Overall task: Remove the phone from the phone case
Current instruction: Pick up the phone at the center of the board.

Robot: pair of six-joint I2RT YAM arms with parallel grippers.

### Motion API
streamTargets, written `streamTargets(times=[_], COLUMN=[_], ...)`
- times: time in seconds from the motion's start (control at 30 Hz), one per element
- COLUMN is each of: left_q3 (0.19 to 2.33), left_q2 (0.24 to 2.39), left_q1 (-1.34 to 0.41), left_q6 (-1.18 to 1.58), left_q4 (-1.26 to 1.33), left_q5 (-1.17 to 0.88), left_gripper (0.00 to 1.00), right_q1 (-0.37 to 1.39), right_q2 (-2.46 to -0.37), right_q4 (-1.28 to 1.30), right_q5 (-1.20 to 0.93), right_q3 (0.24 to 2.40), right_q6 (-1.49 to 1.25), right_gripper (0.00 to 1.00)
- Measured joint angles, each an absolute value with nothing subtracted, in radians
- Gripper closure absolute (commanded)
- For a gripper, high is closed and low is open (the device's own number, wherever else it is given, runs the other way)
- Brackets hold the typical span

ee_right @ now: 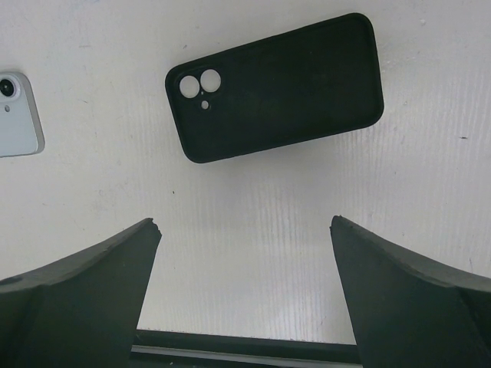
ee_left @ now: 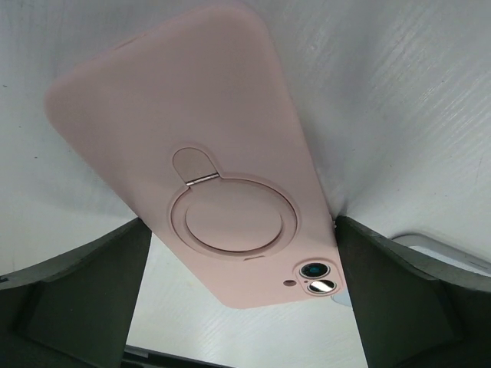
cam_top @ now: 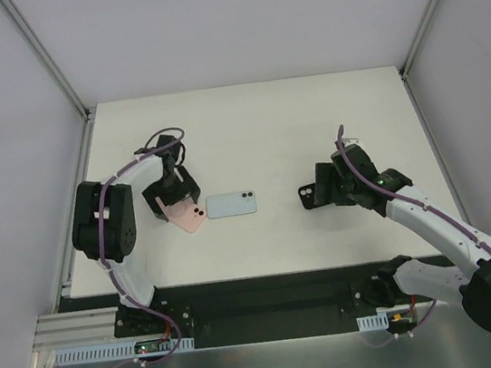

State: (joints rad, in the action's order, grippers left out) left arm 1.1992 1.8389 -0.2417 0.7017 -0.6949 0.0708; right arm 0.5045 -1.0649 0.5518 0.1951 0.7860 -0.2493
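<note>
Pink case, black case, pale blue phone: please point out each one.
pink case (ee_left: 192, 126), left wrist view, flat part of back
black case (ee_right: 276, 88), right wrist view, middle of back
pale blue phone (cam_top: 231, 205), top view, middle of back

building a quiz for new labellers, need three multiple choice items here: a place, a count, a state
1. The bare pale blue phone lies: A between the pink silicone ring-stand case and the matte black case; B on an arm's base; C atop a case.
2. Lenses showing through the pink case: A none; B two; C four.
3. The black case is: A torn; B holding a phone; C empty.
Key: A, the top view shows it between them; B, two lenses sit in its corner; C, white table shows through its camera holes.
</note>
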Motion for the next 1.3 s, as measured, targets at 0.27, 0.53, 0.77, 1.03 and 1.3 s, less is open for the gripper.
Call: streamTargets(times=[0.27, 0.53, 0.77, 1.03, 1.3], left_q3=[1.094, 1.077, 1.082, 1.107, 1.074], left_q2=[1.761, 1.748, 1.755, 1.774, 1.683], left_q1=[-0.243, -0.241, -0.241, -0.242, -0.249], left_q6=[0.714, 0.796, 0.881, 0.899, 0.816], left_q4=[-0.59, -0.579, -0.586, -0.619, -0.574], left_q5=[0.065, 0.065, 0.073, 0.075, -0.023], left_gripper=[0.01, 0.01, 0.07, 0.42, 0.5], right_q1=[0.505, 0.505, 0.505, 0.505, 0.505], right_q2=[-1.063, -1.029, -1.02, -1.016, -1.017], right_q4=[0.552, 0.567, 0.576, 0.586, 0.58], right_q5=[0.194, 0.195, 0.195, 0.194, 0.095], right_q3=[0.783, 0.756, 0.754, 0.754, 0.77], right_q6=[-0.251, -0.253, -0.254, -0.254, -0.291], right_gripper=[0.02, 0.03, 0.02, 0.03, 0.03])
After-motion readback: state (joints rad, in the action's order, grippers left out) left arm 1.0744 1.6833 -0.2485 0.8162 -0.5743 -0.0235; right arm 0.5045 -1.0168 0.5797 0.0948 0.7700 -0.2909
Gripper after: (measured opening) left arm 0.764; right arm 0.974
